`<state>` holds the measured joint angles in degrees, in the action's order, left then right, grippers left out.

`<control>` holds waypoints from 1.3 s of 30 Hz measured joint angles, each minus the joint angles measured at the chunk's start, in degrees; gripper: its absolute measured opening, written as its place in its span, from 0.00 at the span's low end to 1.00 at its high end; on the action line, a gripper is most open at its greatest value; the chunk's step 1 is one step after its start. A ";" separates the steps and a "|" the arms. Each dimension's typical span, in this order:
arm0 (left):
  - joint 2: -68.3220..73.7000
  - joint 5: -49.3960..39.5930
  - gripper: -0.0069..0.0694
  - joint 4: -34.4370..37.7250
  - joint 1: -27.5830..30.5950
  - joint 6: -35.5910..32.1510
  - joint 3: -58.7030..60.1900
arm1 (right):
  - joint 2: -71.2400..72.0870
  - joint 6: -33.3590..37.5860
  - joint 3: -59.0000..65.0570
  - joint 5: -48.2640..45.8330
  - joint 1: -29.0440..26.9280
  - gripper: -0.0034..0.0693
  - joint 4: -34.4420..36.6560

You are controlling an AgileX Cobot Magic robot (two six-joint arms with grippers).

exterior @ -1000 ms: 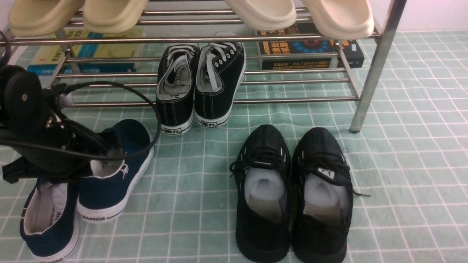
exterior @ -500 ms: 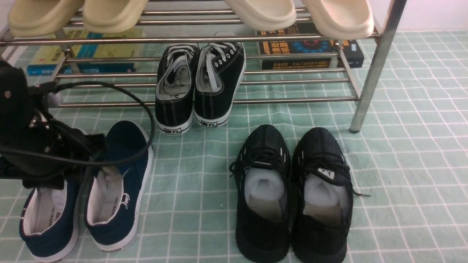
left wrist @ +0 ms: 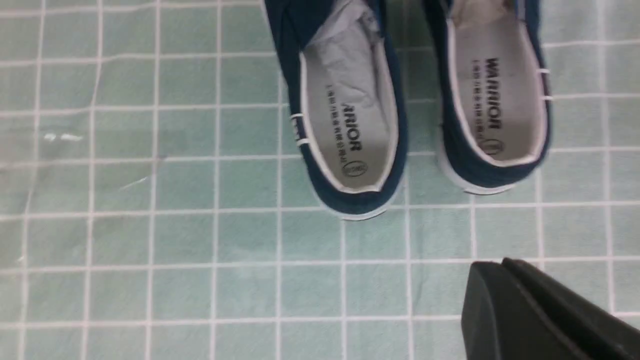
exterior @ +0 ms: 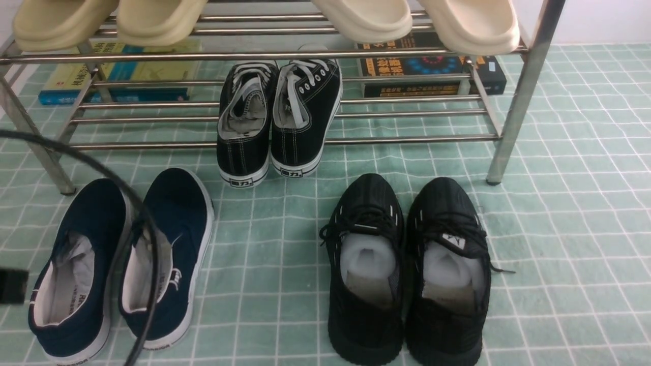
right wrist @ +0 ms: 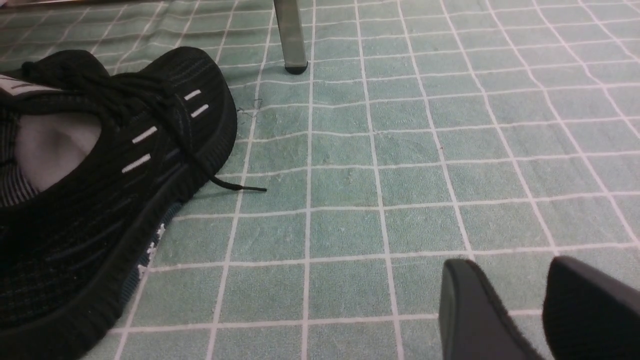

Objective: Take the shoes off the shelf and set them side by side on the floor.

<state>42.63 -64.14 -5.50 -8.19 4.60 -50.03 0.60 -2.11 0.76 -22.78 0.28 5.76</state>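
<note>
A home entryway mock-up: chrome shoe rack [exterior: 524, 91] holding slippers [exterior: 366, 20], standing on gridded cloth [exterior: 559, 229].

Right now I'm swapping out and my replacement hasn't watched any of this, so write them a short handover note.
Left gripper: shut, empty, clear of the shoes.
Right gripper: open, empty, low over bare floor.
Navy slip-on shoes: both off the shelf, side by side on the floor by its left leg, toes toward it.
Done: placement looks complete.
Left: apparently nothing; black lace-ups on the lower tier aren't this job's.
</note>
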 joint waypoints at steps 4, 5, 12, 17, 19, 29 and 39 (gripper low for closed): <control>-10.62 10.56 0.09 6.71 0.00 -0.44 9.46 | 0.00 0.00 0.00 0.00 0.00 0.38 0.00; -13.68 15.19 0.09 8.56 0.00 -0.35 12.87 | 0.00 0.00 0.00 0.00 0.00 0.38 0.00; -23.37 36.32 0.10 14.93 0.00 -0.35 26.96 | 0.00 0.00 0.00 0.00 0.00 0.38 0.00; -24.03 39.97 0.10 14.90 0.00 -0.30 31.59 | 0.00 0.00 0.00 0.00 0.00 0.38 0.00; -24.03 40.31 0.11 13.41 0.00 -0.30 33.19 | 0.00 0.00 0.00 0.00 0.00 0.38 0.00; -24.03 41.78 0.12 8.91 0.00 -0.30 33.99 | 0.00 0.00 0.00 0.00 0.00 0.38 0.00; -31.16 42.21 0.13 2.45 0.00 -0.21 40.48 | 0.00 0.00 0.00 0.00 0.00 0.38 0.00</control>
<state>11.47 -21.92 -3.05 -8.19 4.39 -9.55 0.60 -2.11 0.76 -22.78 0.28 5.76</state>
